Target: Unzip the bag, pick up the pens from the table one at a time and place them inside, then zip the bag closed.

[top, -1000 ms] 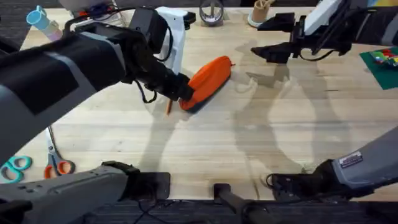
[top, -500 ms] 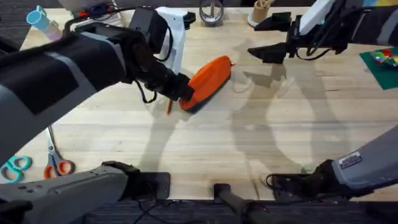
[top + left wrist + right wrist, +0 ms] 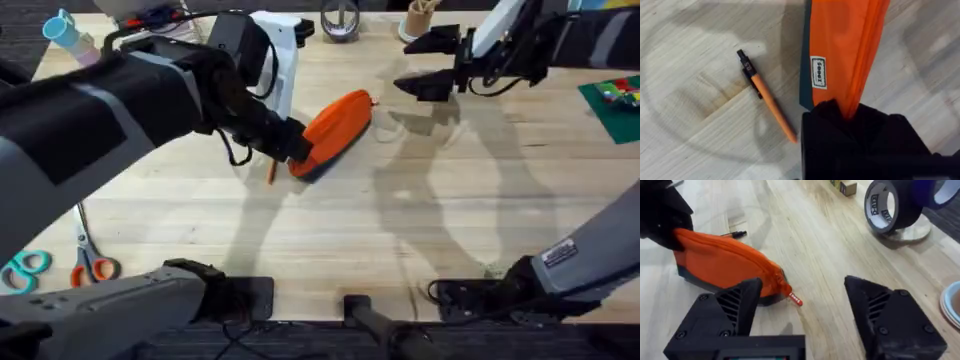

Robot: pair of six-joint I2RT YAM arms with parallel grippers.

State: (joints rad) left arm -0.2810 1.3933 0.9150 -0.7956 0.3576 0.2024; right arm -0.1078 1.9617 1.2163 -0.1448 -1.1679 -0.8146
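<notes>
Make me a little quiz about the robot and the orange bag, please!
1. True or false: the left gripper is shut on one end of the bag.
2. Where is the pen? A inside the bag; B on the table beside the bag; C in the right gripper.
3. Fill in: the right gripper's fingers are ____.

Key: 1 true; 2 B; 3 open.

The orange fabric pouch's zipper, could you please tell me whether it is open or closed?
Closed: the orange fabric pouch shows no gap, and its red pull tab sits at the end.
</notes>
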